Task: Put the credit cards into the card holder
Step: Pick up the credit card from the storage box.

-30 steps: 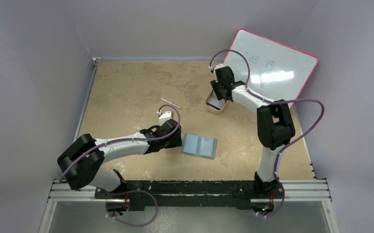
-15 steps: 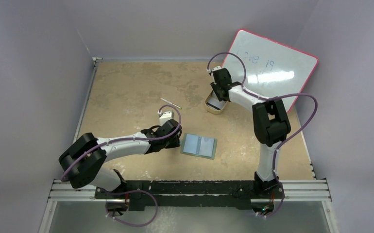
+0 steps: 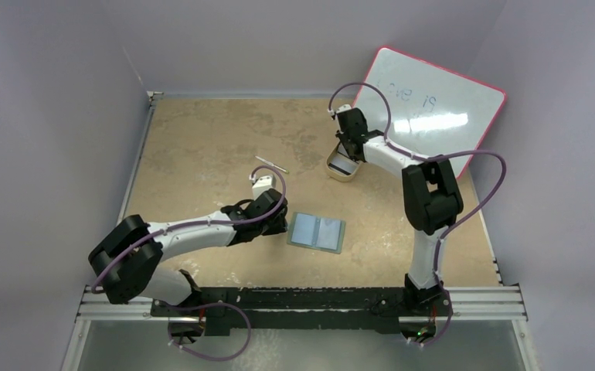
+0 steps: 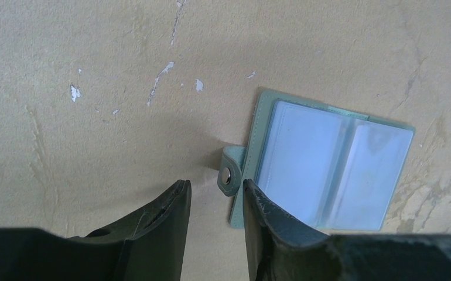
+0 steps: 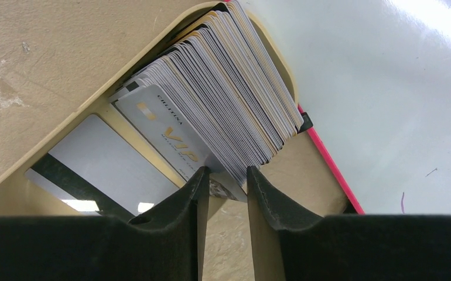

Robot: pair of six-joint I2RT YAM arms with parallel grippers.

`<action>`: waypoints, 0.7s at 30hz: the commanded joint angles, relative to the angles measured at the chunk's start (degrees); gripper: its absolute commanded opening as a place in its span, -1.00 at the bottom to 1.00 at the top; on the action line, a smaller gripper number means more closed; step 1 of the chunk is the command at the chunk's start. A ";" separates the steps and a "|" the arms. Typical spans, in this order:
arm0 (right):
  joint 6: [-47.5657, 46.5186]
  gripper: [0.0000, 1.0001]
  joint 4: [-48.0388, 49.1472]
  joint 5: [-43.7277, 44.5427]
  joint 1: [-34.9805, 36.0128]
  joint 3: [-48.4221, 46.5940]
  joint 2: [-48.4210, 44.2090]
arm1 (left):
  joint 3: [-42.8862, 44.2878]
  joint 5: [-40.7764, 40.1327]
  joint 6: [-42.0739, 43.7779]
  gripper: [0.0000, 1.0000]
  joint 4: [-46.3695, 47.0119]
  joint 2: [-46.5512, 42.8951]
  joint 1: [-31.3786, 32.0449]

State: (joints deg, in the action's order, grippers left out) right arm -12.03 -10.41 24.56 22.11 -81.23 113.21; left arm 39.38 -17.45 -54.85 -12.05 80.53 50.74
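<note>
Cards [image 5: 229,99]: stood on edge, packed tight in the tray [image 5: 12,193] at the far right of the table [image 3: 202,139], well apart from the holder.
Holder [image 3: 317,232]: lay open, pockets up, mid-table, likely so a card could slide in.
Left hand [image 4: 214,188]: open and empty, just beside the holder's snap tab [image 4: 230,172], probably to steady it.
Right hand [image 5: 227,177]: jaws narrow, astride the front cards' lower corner; whether it gripped them, I could not tell.
In the way: the tight packing could bring up several cards at once; the whiteboard [image 5: 387,88] stood just behind the tray.
</note>
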 commanded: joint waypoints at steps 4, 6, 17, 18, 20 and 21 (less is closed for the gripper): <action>-1.46 -0.46 1.93 3.62 -0.90 -2.25 -3.73 | -0.26 -1.09 -0.24 -0.24 -0.11 -3.07 -0.22; -1.27 -0.53 1.11 3.15 -0.86 -2.60 -4.07 | -0.18 -1.14 -0.34 -0.24 -0.25 -3.55 -0.21; 0.59 -0.97 -3.14 -0.66 -0.85 -3.60 -6.81 | 0.61 -1.27 -0.82 -0.22 -1.66 -5.41 -0.21; 0.98 -1.00 -3.98 -1.48 -0.86 -3.85 -7.21 | 0.68 -1.27 -0.93 -0.23 -2.00 -5.76 -0.20; 2.20 -1.00 -5.92 -4.00 -0.87 -4.42 -8.07 | 1.08 -1.27 -1.21 -0.22 -2.85 -6.54 -0.20; 2.81 -1.00 -6.85 -5.43 -0.84 -4.58 -8.59 | 1.40 -1.19 -1.42 -0.22 -3.49 -6.98 -0.20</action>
State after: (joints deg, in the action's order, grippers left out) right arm -11.38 -14.90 21.32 22.04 -82.08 108.95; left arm 39.38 -17.67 -55.02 -14.37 76.60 50.74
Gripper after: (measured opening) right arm 0.011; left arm 0.387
